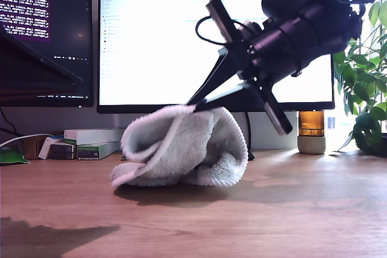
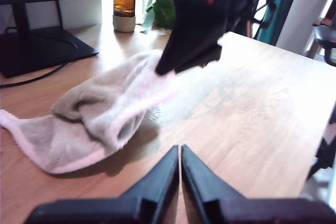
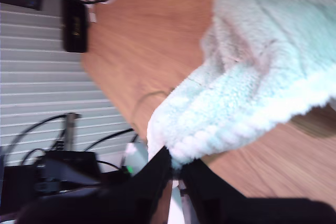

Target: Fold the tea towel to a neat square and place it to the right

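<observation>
The tea towel (image 1: pixel 181 146) is a fluffy off-white cloth with a ribbed edge, bunched in a heap on the wooden desk (image 1: pixel 284 222) in front of the monitor. My second gripper (image 1: pixel 195 106) reaches down from the exterior view's upper right and is shut on the towel's upper edge. The second wrist view shows its jaws (image 3: pixel 176 163) pinching the corded rim of the towel (image 3: pixel 252 77). My first gripper (image 2: pixel 180 153) hovers over bare desk near the towel (image 2: pixel 100 114), shut with nothing in it. It looks at my second gripper (image 2: pixel 165 69). It shows in part at the exterior view's left edge.
A wide monitor (image 1: pixel 211 40) and a dark second screen (image 1: pixel 45 28) stand behind the towel. Boxes (image 1: pixel 91 140) lie at the exterior view's left; an amber jar (image 1: pixel 311 131) and a leafy plant (image 1: pixel 363 89) stand at its right. A monitor foot (image 2: pixel 31 45) with cable sits close by.
</observation>
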You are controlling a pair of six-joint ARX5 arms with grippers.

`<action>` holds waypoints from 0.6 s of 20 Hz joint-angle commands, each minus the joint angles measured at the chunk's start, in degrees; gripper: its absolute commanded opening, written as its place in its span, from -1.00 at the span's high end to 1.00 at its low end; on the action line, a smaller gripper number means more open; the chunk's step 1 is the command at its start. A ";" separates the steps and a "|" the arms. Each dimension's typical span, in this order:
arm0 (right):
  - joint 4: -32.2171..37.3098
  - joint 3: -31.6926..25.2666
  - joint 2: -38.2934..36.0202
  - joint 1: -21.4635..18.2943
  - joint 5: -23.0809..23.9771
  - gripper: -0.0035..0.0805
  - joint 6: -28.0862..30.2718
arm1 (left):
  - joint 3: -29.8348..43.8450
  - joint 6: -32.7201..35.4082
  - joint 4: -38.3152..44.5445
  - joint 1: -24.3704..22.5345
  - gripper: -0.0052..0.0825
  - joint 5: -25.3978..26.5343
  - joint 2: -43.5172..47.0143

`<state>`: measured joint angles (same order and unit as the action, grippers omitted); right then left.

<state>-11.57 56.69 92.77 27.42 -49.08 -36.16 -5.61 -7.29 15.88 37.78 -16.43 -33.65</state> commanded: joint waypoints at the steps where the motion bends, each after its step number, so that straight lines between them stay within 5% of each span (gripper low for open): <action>1: -0.33 1.55 -1.62 -0.15 -0.52 0.92 0.00 | 0.55 0.35 0.52 0.11 0.94 0.52 -0.50; 3: -0.39 3.04 -2.45 -0.24 -0.37 0.92 -0.02 | 0.55 1.95 0.96 0.11 0.90 0.72 -1.36; 7: -1.66 5.60 -2.73 -0.59 0.17 0.94 -0.07 | 0.55 1.86 5.07 0.11 0.29 3.91 -4.70; 12: -2.95 6.16 -2.73 -0.59 0.26 0.94 -0.04 | 0.55 1.79 13.81 0.11 0.26 7.91 -9.51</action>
<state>-14.68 62.87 90.21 26.98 -48.88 -36.18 -5.58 -5.74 28.01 37.78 -8.99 -42.37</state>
